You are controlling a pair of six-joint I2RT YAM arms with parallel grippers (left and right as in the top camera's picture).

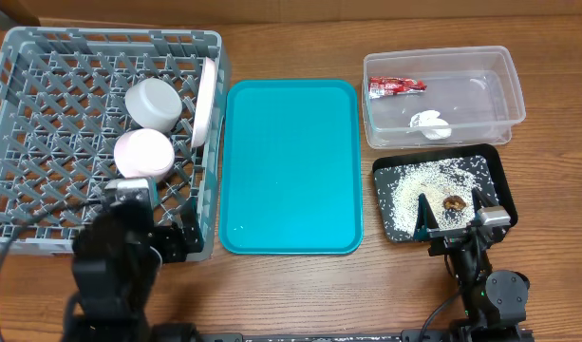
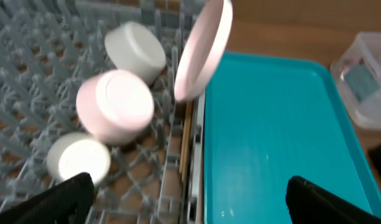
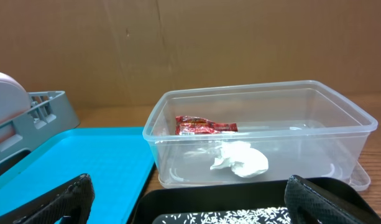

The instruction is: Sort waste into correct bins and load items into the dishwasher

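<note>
overhead: at the left edge, grey dish rack (image 1: 82, 38) holding pale bowl (image 1: 156, 103), pink bowl (image 1: 142, 152) and plate (image 1: 206, 100) standing on edge by its right wall. toward the far-right corner, clear tub (image 1: 515, 95) with red wrapper (image 1: 397, 86) and tissue (image 1: 430, 124) inside. by the near-right corner, black tray (image 1: 495, 166) with rice (image 1: 414, 190) and brown scrap (image 1: 453, 202); right gripper (image 1: 452, 214) spread wide above it, empty.

left wrist: left gripper (image 2: 187, 199) wide apart, empty, over small cup (image 2: 78, 160) and chopsticks (image 2: 186, 140) in the rack.

right wrist: wrapper and tissue in the tub.
</note>
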